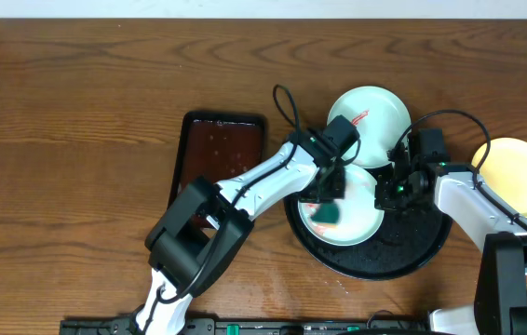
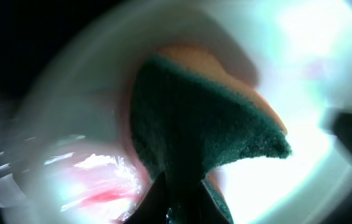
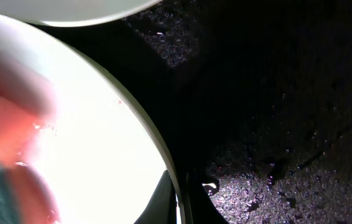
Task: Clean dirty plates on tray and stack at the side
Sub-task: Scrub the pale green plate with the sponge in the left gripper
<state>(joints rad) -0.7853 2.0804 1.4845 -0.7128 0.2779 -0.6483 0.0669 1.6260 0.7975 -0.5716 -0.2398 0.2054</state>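
Note:
A pale plate [image 1: 357,219] lies on the black tray [image 1: 412,251], with a red smear on its left side [image 2: 101,194]. My left gripper [image 1: 329,194] is shut on a green and orange sponge [image 1: 327,216] [image 2: 207,124] and presses it onto this plate. My right gripper [image 1: 389,191] is shut on the plate's right rim [image 3: 177,199]. A second pale plate [image 1: 368,116] with a red smear lies at the tray's back edge; it also shows in the right wrist view [image 3: 70,9]. A pale yellow plate [image 1: 515,175] lies on the table to the right of the tray.
A small rectangular red-brown tray [image 1: 219,158] lies left of the black tray, beside my left arm. The black tray's surface is wet with droplets [image 3: 275,124]. The wooden table [image 1: 59,186] extends to the left.

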